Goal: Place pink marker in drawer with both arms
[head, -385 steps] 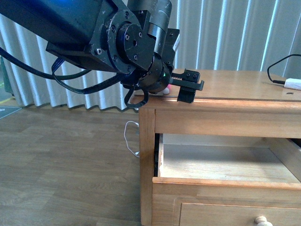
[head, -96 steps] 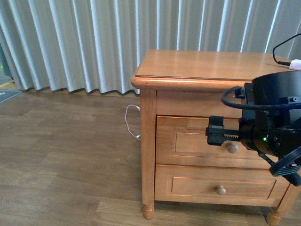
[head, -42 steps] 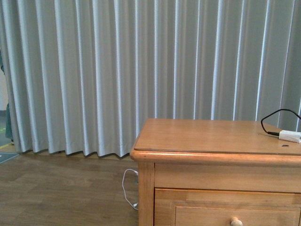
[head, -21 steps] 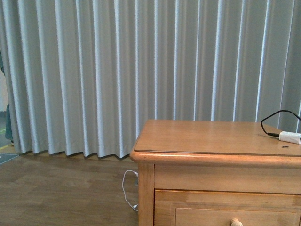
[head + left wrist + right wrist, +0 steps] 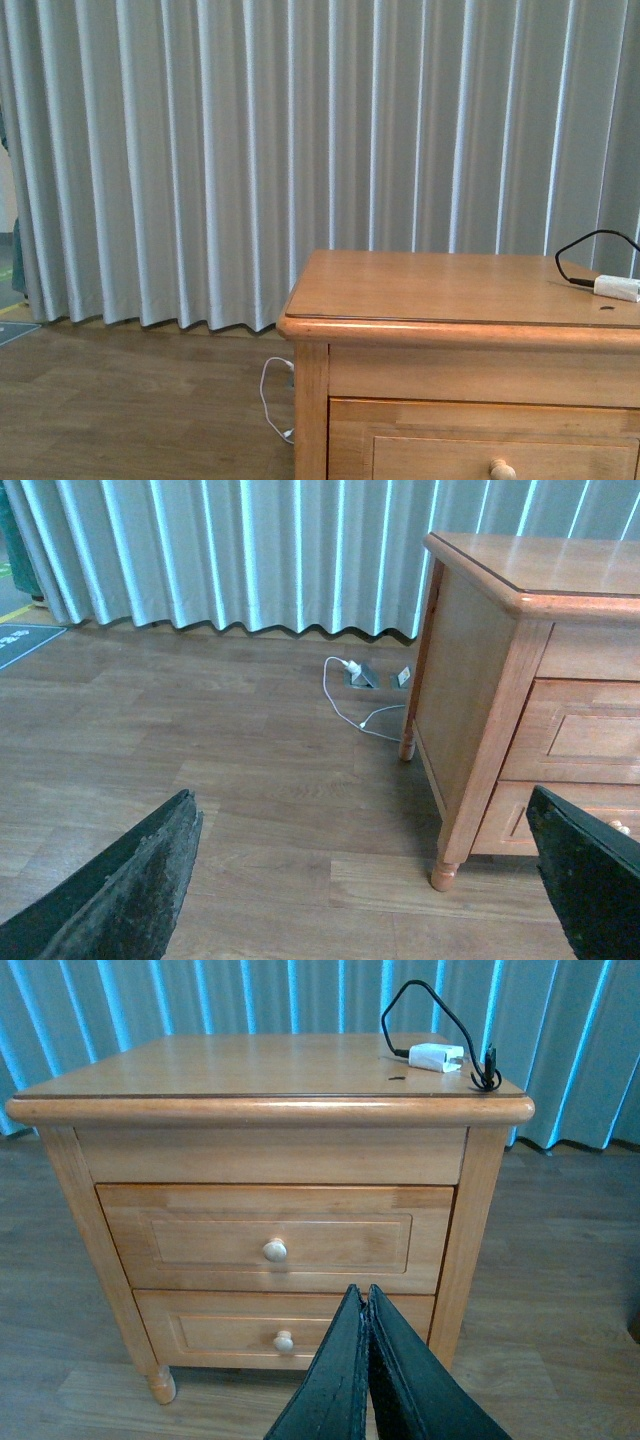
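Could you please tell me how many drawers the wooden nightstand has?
2. The upper drawer sits just under the nightstand top; the lower drawer is directly beneath it. Both are closed.

A honey-brown wooden nightstand [image 5: 270, 1110] stands on a brown wood-plank floor [image 5: 200, 780], its two knobbed drawers shut. On its top, toward one front corner, lies a small white plug [image 5: 437, 1057] with a looping black cable [image 5: 425, 1005] (nothing else shows there). A thin white cord [image 5: 350, 695] trails across the floor beside the nightstand.
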`<state>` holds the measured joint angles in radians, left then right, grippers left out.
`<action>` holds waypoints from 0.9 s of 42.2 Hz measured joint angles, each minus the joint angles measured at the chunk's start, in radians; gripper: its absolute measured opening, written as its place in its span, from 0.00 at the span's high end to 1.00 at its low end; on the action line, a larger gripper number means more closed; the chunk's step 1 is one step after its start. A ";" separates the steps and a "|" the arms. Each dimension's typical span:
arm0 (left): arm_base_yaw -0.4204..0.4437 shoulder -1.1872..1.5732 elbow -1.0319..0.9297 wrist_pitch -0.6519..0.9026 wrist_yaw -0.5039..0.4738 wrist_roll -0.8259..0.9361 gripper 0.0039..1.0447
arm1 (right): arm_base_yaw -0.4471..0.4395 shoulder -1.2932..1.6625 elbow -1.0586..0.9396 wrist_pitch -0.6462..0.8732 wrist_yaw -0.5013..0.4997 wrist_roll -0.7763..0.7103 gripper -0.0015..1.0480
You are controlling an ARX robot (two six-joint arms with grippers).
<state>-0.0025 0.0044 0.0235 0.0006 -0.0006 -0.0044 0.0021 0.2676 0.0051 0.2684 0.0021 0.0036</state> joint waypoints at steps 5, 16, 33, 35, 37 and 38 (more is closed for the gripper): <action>0.000 0.000 0.000 0.000 0.000 0.000 0.06 | 0.000 -0.047 0.000 -0.043 0.000 0.000 0.99; 0.000 0.000 0.000 0.000 0.000 0.000 0.06 | 0.000 -0.198 0.001 -0.232 -0.001 0.000 0.99; 0.000 0.000 0.000 0.000 0.000 0.000 0.06 | 0.000 -0.264 0.001 -0.268 -0.001 -0.001 0.85; 0.000 0.000 0.000 0.000 0.000 0.000 0.06 | 0.000 -0.264 0.001 -0.268 -0.001 -0.001 0.78; 0.000 0.000 0.000 0.000 0.000 0.000 0.06 | 0.000 -0.264 0.001 -0.268 -0.001 -0.001 0.71; 0.000 0.000 0.000 0.000 0.000 0.000 0.06 | 0.000 -0.264 0.001 -0.268 -0.001 -0.001 0.68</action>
<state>-0.0025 0.0044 0.0235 0.0006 -0.0010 -0.0044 0.0021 0.0040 0.0059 0.0006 0.0013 0.0025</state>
